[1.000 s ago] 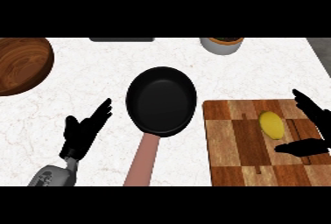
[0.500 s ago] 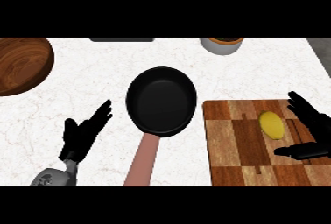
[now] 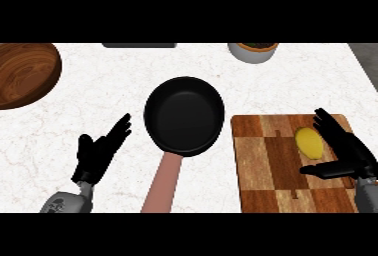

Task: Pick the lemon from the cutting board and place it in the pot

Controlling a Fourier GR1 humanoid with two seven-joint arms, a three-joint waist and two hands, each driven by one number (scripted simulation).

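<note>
Lemon [image 3: 309, 143] lies unlabelled on cutting board [image 3: 275, 170] beside right hand [image 3: 346, 151].

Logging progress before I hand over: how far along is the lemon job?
Nothing is placed yet. The lemon lies on the cutting board, and the black pan beside the board holds nothing. In hand: the right hand is open around the lemon, fingers on its right side and thumb below it, not closed on it. The left hand rests open left of the pan. Left: grasp, lift, carry into the pan, release.
</note>
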